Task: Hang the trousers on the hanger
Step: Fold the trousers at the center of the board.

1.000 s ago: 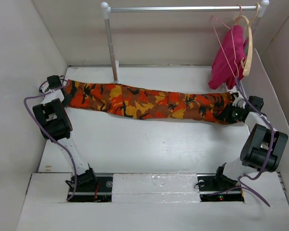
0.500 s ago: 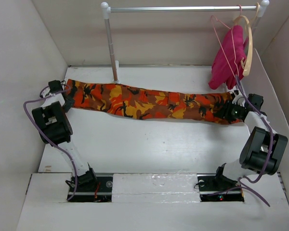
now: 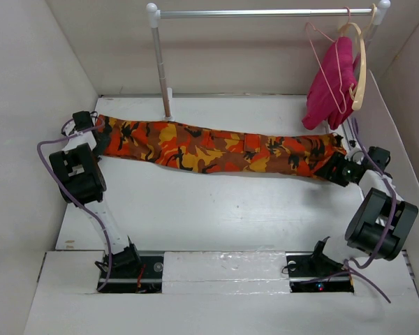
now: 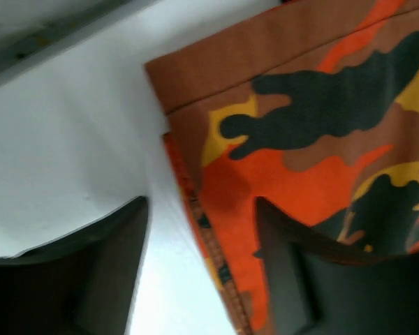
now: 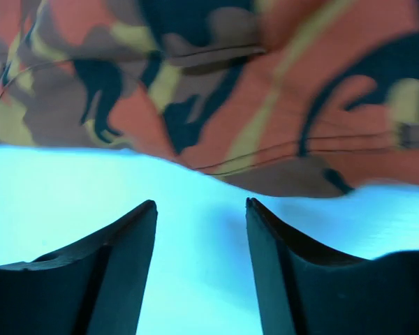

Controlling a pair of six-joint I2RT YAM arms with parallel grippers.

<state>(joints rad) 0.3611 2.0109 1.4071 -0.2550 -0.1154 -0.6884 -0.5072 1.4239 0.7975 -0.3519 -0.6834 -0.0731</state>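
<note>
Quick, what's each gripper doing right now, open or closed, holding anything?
Left gripper: open, over the trousers' edge, not clamped.
Right gripper: open, empty, trousers just ahead of its fingers.

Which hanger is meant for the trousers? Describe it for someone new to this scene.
Find the metal rail across the back and follow it to its right end, where a magenta cloth hangs. The hanger is the thin pink wire triangle there, not the thicker pale wooden hanger beside it.
</note>
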